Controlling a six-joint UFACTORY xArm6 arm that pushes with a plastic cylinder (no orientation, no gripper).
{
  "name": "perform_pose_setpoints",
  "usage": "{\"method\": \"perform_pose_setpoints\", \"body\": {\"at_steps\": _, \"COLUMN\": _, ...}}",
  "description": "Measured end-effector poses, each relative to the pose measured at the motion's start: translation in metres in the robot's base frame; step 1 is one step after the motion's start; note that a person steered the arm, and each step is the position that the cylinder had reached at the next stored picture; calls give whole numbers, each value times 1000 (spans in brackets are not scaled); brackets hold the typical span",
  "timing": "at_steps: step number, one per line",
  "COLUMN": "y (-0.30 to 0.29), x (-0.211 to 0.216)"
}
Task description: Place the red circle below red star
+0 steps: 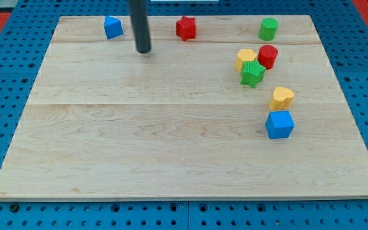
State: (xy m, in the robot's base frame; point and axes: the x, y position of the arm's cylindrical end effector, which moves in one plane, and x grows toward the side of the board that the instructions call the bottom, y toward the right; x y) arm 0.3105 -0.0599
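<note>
The red circle (pixel 268 56) sits well to the view's right and slightly below the rod's tip (pixel 144 51), touching a yellow block (pixel 246 59), while the red star (pixel 186 28) lies between, just up-right of the tip, which grasps nothing.

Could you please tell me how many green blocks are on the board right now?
2. A green cylinder sits near the view's top right, and a green star lies lower, touching the yellow block and red circle. None appears hidden.
</note>
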Motion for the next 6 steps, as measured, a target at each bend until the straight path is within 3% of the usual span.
{"method": "perform_pose_setpoints", "body": {"at_steps": 1, "y": 78, "x": -33}}
{"method": "perform_pose_setpoints", "body": {"at_steps": 2, "y": 181, "x": -41}}
{"method": "perform_pose_setpoints", "body": {"at_steps": 3, "y": 277, "x": -32}}
{"method": "perform_pose_setpoints", "body": {"at_steps": 4, "y": 325, "x": -3}}
{"method": "perform_pose_setpoints", "body": {"at_steps": 5, "y": 300, "x": 32}}
{"method": "perform_pose_setpoints", "body": {"at_steps": 6, "y": 244, "x": 31}}
